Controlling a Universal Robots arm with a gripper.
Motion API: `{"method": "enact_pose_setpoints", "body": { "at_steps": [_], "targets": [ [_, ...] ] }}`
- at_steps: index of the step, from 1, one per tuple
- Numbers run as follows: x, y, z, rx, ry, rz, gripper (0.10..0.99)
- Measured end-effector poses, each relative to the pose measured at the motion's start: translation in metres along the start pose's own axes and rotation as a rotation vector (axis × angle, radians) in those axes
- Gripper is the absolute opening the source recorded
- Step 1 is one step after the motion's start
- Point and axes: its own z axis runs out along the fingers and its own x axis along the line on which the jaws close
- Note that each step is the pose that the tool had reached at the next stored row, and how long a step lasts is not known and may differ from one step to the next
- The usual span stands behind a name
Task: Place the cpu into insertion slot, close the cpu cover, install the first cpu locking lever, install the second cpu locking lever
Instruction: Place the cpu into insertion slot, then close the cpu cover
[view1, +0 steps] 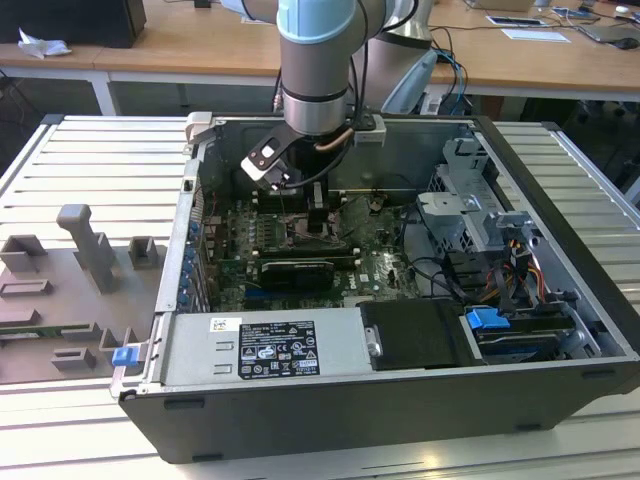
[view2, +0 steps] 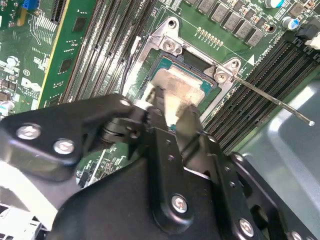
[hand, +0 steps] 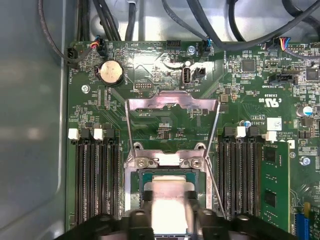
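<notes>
Slatted metal bench (view1: 90, 150), open computer case (view1: 330, 425) lying on it. Gripper (hand: 169, 200) is pinching the cpu (hand: 167, 186) by 2 edges, holding it low in the insertion slot (hand: 133, 167). Step 1 is running. cpu cover (hand: 172, 101) is sitting swung open beyond. Letting go probably calls for the chip lying flat and square.

Silvery-beige cpu (hand: 168, 196), green motherboard (hand: 240, 92)
</notes>
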Motion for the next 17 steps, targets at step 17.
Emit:
{"method": "enact_pose_setpoints", "body": {
  "at_steps": [17],
  "targets": [
    [0.0000, 0.0003, -0.0048, 0.000, -0.0001, 0.000, 0.106]
  ]
}}
